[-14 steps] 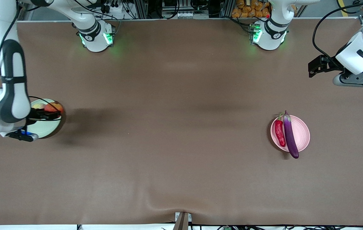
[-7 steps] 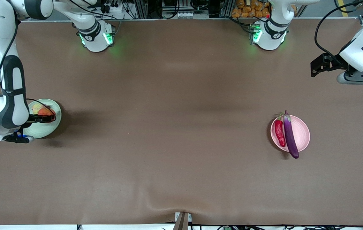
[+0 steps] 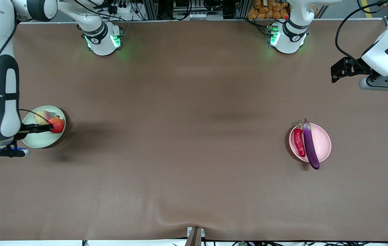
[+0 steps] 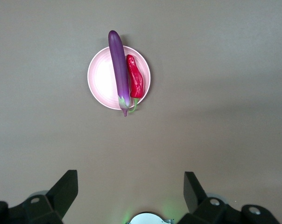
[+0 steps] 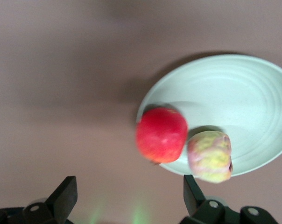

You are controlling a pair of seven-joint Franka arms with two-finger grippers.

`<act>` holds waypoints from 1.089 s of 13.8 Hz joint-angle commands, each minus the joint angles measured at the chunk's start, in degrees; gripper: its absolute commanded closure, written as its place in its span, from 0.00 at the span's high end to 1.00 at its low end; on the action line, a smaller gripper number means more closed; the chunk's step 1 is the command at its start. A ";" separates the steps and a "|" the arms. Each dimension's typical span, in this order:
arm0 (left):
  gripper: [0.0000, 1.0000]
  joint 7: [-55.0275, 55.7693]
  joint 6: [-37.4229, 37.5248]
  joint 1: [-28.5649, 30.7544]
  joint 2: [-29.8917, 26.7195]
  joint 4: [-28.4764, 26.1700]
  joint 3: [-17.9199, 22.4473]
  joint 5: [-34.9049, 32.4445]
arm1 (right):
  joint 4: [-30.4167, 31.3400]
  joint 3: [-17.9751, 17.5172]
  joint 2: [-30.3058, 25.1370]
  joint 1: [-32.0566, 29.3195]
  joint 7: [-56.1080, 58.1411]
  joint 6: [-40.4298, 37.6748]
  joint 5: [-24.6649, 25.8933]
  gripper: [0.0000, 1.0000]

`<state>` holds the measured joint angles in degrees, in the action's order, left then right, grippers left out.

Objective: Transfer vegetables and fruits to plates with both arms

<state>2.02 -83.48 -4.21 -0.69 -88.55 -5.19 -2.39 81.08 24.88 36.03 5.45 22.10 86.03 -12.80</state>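
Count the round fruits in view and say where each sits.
2. The red fruit and the yellow-green fruit lie side by side on the mint plate, under the right gripper.

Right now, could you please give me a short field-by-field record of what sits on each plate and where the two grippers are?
green plate: red fruit and yellow-green fruit, touching
pink plate: red chili beside eggplant, whose tip overhangs the rim
right gripper: open, over the green plate, empty
left gripper: open, empty, waiting above bare table
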 commanded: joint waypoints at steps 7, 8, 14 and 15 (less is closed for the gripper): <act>1.00 -0.96 -0.20 0.61 -0.89 0.05 -0.35 0.72 | -27.03 -11.05 -7.44 -3.06 0.23 -15.17 1.73 1.00; 1.00 -0.88 -0.20 0.52 -0.89 0.13 -0.52 0.72 | -27.03 -15.87 -9.90 -6.12 -0.03 -16.75 1.82 1.00; 1.00 -0.96 -0.20 0.43 -0.80 1.10 -0.35 0.80 | -22.66 -22.51 -22.03 -8.35 -12.25 -19.85 6.12 1.00; 1.00 -0.96 -0.20 0.35 -0.89 1.10 -0.52 0.80 | -18.11 -22.60 -25.19 -8.17 -12.34 -18.63 6.73 1.00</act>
<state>2.01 -83.59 -4.11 -0.76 -87.58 -5.35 -2.27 54.61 4.12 16.67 -1.55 11.39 65.51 -7.91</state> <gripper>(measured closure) 0.000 0.000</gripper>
